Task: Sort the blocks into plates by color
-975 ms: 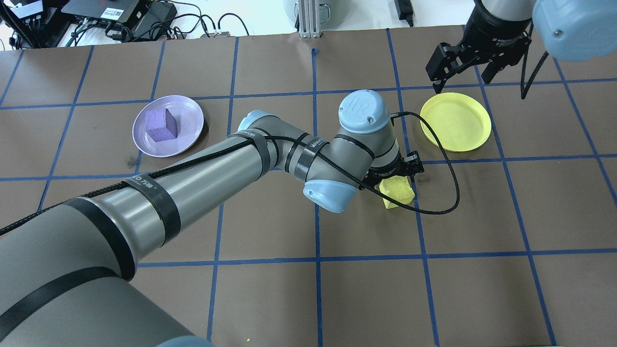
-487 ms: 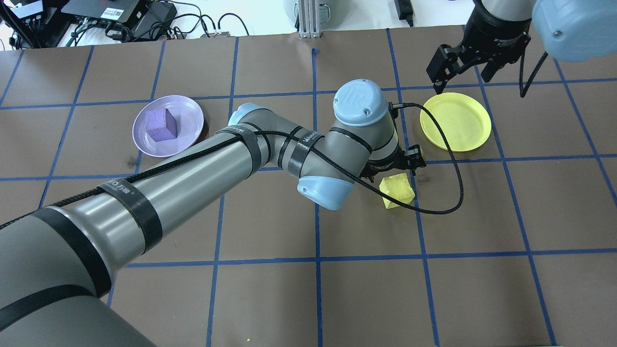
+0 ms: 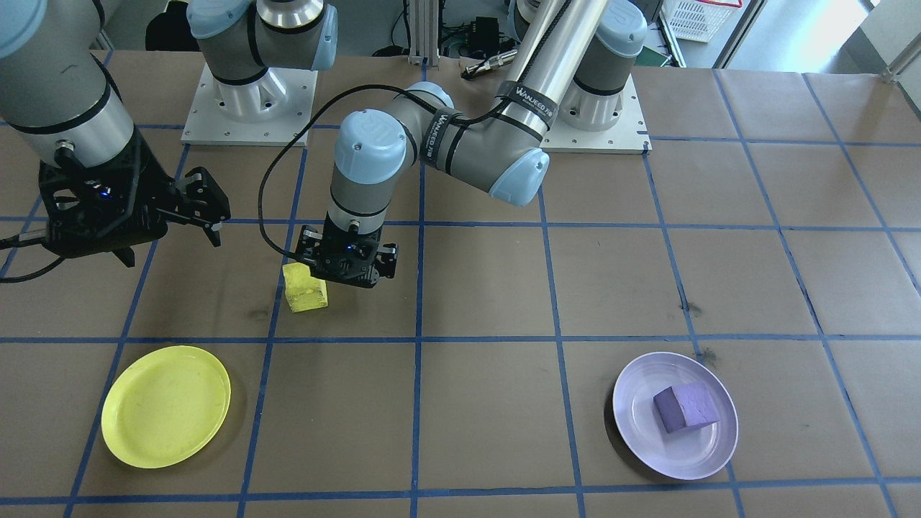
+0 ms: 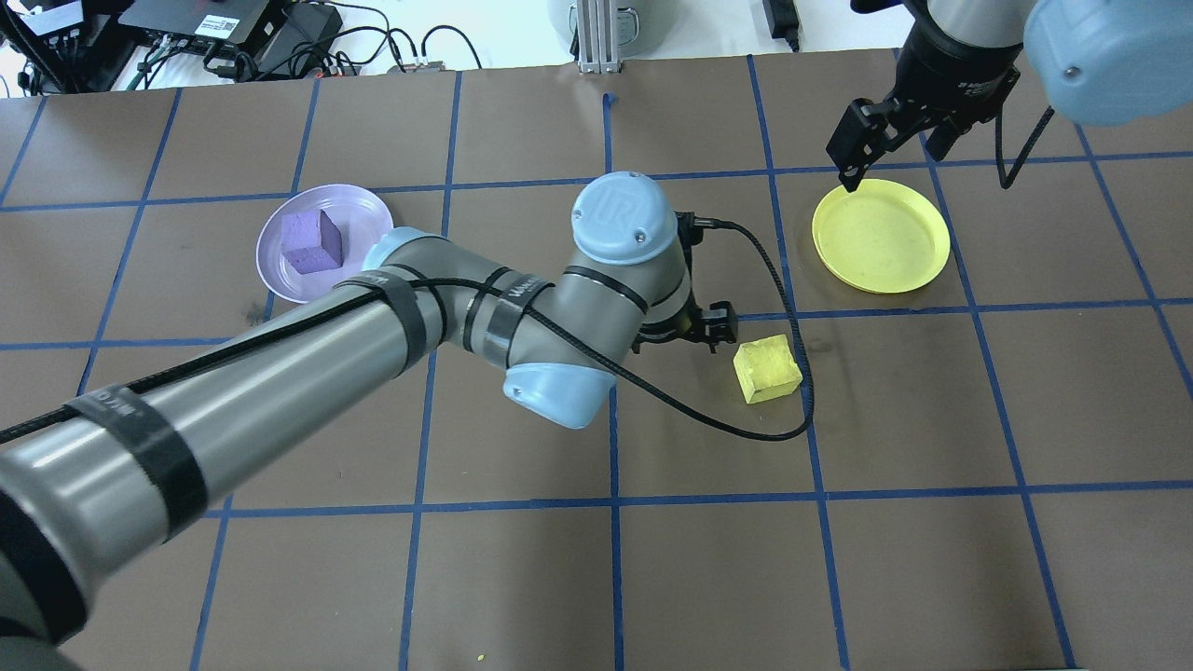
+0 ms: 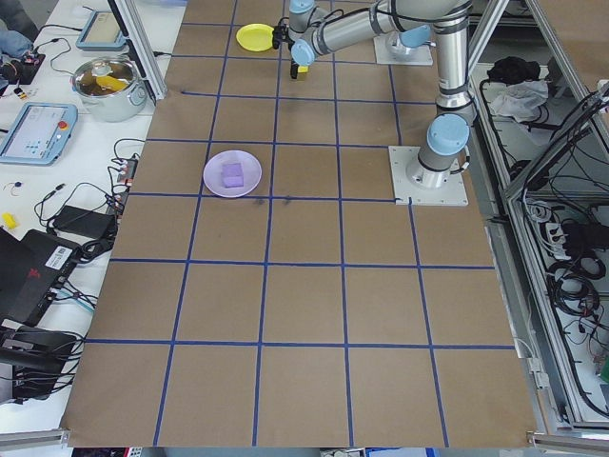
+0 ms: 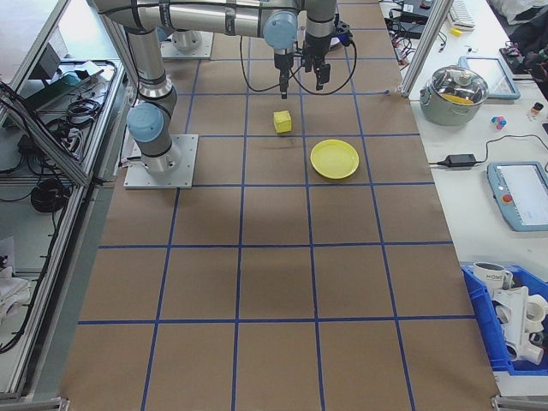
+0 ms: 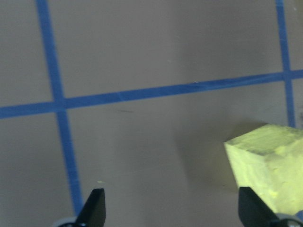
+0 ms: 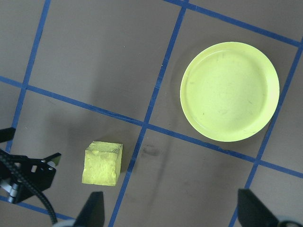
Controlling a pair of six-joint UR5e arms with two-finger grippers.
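From the front, the yellow block sits on the counter just beside the left gripper, well short of the yellow plate, while the purple block lies in the lavender plate. From overhead, the right gripper hangs over the yellow plate's far edge. Each wrist view shows its jaws spread wide and empty

Even, bright overhead light fills every view, with no harsh glare on the matte brown table. Shadows are soft and short: a dim patch lies beside the yellow block in the left wrist view, which is slightly blurred. The yellow plate shows sharp, faintly overexposed. Side views bend lines slightly at the edges.
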